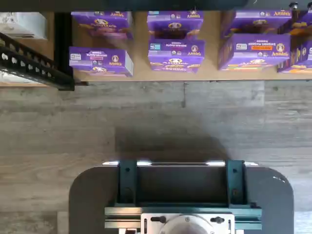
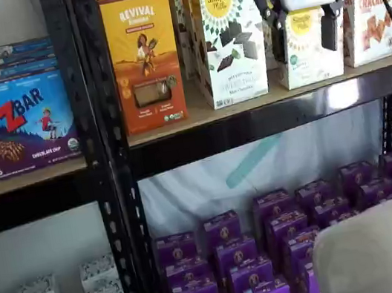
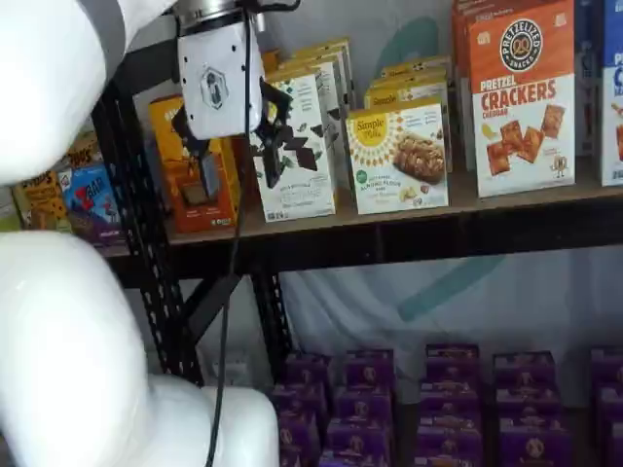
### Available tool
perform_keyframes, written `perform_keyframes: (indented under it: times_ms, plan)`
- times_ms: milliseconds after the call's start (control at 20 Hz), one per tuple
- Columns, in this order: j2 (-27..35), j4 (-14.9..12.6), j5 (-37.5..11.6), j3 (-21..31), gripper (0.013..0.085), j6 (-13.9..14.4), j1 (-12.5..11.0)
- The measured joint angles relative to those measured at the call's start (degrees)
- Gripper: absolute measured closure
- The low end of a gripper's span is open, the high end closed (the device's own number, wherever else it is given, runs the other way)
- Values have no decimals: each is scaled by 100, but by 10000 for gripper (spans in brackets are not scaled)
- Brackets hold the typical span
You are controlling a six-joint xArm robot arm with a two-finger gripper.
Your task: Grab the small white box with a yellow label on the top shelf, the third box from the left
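**Arm hanging before the top shelf, short white box standing free**

White arm casing [image 3: 68, 321] is filling the near side of a shelf view, with the gripper [image 3: 232, 136] hanging from it in front of the shelves; the small white box [image 3: 399, 156] is standing upright on the top shelf [image 3: 506, 199], its yellow sunburst label and cookie picture facing forward, with no finger touching it; in both shelf views it is sitting between a taller white box with dark squares [image 3: 297, 146] on one side and an orange-and-white crackers box [image 3: 521, 97] on the other, and it is reaching roughly half their height; an orange Revival box [image 2: 143, 57] is standing beyond the taller white box, next to a black perforated upright [image 2: 99, 132]; in a shelf view the gripper [image 2: 304, 27] is overlapping the small white box [image 2: 311, 48], its white body above and a black finger on each side of the carton's front, a plain gap showing between them and nothing held; purple Annie's boxes [image 2: 238, 260] are sitting in rows on the lower level; the wrist view is looking down on more purple boxes [image 1: 175, 53] on a tan board, grey plank flooring [image 1: 156, 122], and a dark mount with teal brackets [image 1: 180, 195] at the frame's edge.
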Motion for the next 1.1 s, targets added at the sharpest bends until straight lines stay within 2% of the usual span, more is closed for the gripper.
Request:
perform_keyframes:
  times_ms: [150, 300, 450, 550, 650, 750, 950, 1100]
  plan:
    - [45, 318, 100, -32, 130, -136, -287]
    - [47, 306, 149, -23, 130, -128, -264]
    - [-1, 137, 35, 52, 130, -96, -151]
    - [-50, -100, -162, 131, 130, -71, -21]
    - [-38, -295, -438, 209, 130, -161, -52]
    - [56, -385, -750, 255, 130, -372, -253]
    - [416, -361, -1432, 217, 130, -901, -830]
    - [811, -299, -1864, 36, 130, -1205, -1159]
